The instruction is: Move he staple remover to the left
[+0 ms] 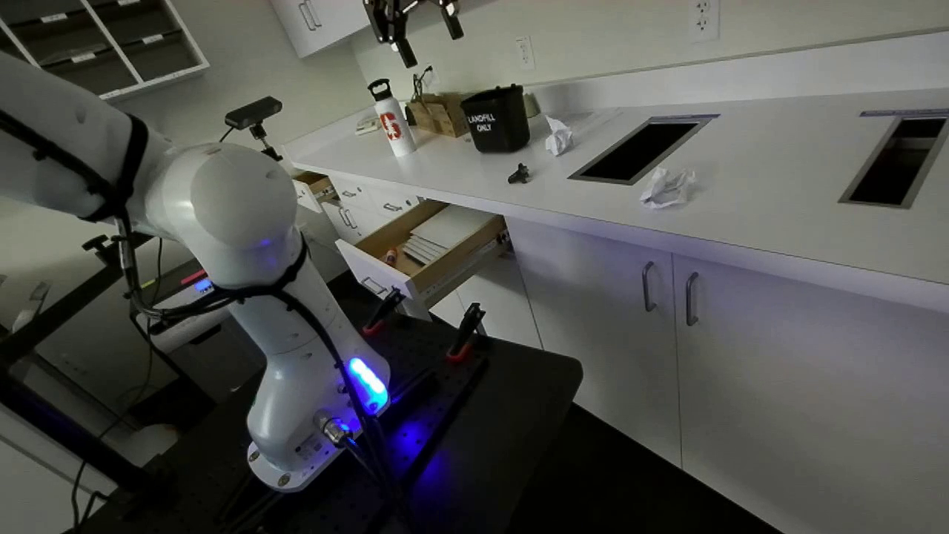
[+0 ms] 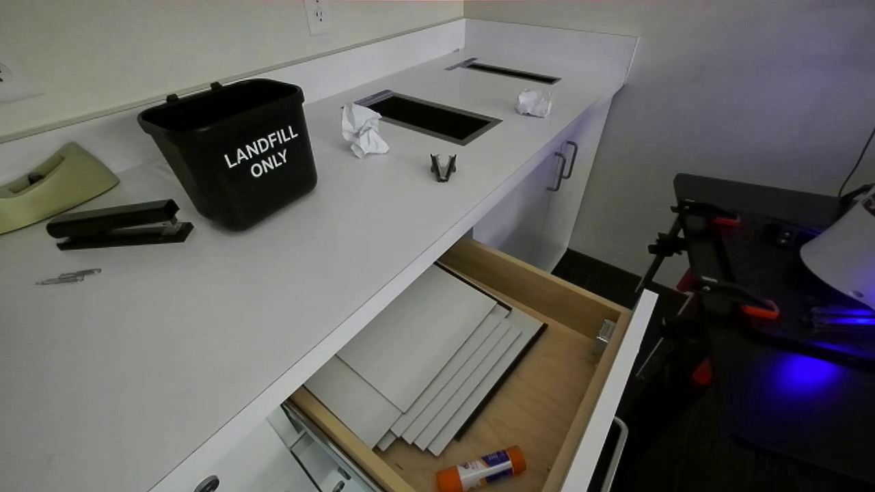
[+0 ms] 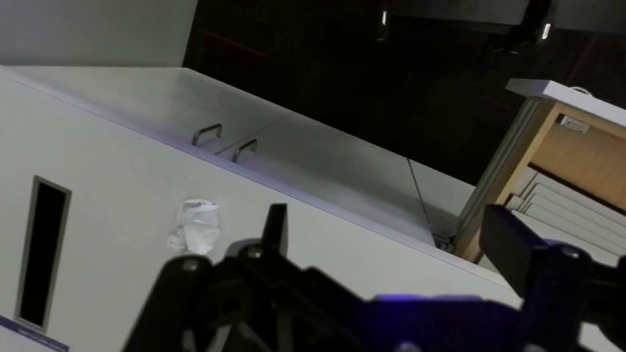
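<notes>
The small dark staple remover [image 1: 519, 174] lies on the white counter [image 2: 287, 294] in both exterior views. It also shows near the counter's front edge [image 2: 443, 168], with its jaws spread in a V. It does not show in the wrist view, where the gripper's body covers part of the counter. My gripper [image 1: 431, 44] hangs high above the counter at the top of an exterior view, well apart from the staple remover. In the wrist view my gripper [image 3: 384, 215] has its two fingers wide apart with nothing between them.
A black landfill bin [image 2: 239, 164], a stapler [image 2: 119, 224], paper clips [image 2: 68, 277] and a tape dispenser [image 2: 58, 184] are on the counter. Crumpled papers [image 2: 364, 130] lie by rectangular cutouts [image 2: 437, 117]. A bottle [image 1: 393, 122] stands farther off. An open drawer [image 2: 581, 383] juts out below.
</notes>
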You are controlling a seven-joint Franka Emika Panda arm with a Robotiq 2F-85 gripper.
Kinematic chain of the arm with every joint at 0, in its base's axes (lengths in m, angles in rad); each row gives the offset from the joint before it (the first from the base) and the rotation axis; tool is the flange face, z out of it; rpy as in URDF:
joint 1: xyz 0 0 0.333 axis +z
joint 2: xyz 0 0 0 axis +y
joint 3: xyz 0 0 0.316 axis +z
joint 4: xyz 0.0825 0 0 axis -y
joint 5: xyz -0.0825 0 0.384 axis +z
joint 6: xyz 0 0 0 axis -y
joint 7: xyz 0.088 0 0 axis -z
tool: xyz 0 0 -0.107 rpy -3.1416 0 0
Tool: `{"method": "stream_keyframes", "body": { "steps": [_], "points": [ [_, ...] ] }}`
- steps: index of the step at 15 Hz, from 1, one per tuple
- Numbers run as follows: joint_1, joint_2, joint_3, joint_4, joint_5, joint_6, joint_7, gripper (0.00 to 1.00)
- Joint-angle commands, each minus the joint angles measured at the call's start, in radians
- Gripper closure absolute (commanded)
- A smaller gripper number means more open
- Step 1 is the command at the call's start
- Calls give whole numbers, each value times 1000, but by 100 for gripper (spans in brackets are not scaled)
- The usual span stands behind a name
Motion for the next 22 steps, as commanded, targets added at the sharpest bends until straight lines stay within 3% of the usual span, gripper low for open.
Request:
{"method": "stream_keyframes", "body": {
  "steps": [1,8,9,15,22],
  "points": [
    [50,45,33,-28,67,86,36,0],
    [40,231,128,-113,125,488,304,0],
    [48,176,106,-105,117,411,228,0],
    [47,192,111,-108,117,430,240,0],
    [-49,445,229,-17,73,664,737,0]
  ]
}}
